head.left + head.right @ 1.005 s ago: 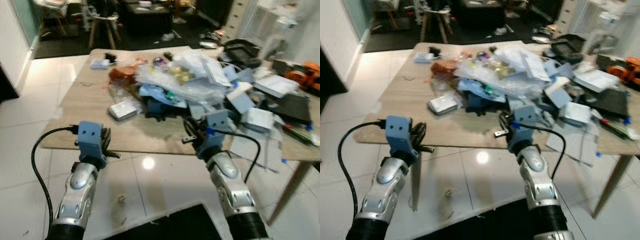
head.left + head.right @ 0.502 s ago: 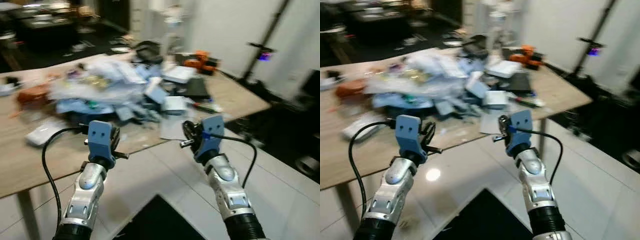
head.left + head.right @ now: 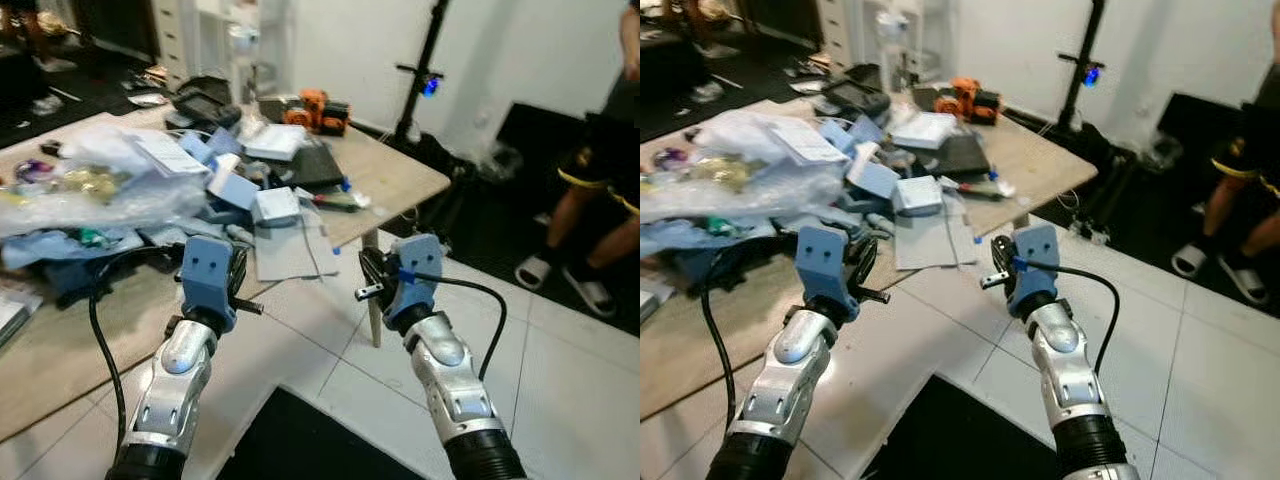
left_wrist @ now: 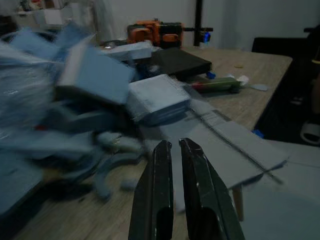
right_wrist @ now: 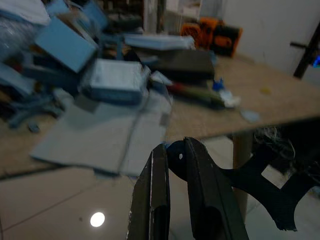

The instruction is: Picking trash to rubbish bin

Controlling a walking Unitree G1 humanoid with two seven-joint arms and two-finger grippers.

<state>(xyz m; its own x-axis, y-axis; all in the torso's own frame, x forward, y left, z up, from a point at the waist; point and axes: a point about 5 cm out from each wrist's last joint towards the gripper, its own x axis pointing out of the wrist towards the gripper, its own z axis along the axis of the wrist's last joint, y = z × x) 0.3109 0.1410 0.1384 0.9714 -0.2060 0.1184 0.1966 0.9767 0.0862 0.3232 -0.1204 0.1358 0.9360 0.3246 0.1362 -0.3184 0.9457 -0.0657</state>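
From the head views, both arms are held out in front of the body, clear of the table (image 3: 400, 185), probably so that nothing is knocked while the robot moves. The left gripper (image 3: 240, 285) is raised beside the near edge, with the pile of trash (image 3: 110, 190) just beyond and to its left: clear plastic bags, blue packets and small white boxes heaped together. The right gripper (image 3: 368, 275) is held over the floor tiles, near the table corner, with flat grey sheets (image 3: 290, 250) lying ahead of it and to its left. A person's legs (image 3: 590, 215) are seen well off to its right. No bin can be identified.

In the left wrist view, the two black fingers (image 4: 162, 200) are seen brought together with nothing between them. A white box (image 4: 157, 97) and a green marker (image 4: 220, 84) lie ahead of the tips.

In the right wrist view, the fingers (image 5: 155, 200) are closed on a thin black object and pointed at the grey sheets (image 5: 100, 137) that overhang the table edge. A piece of trash is judged already picked.
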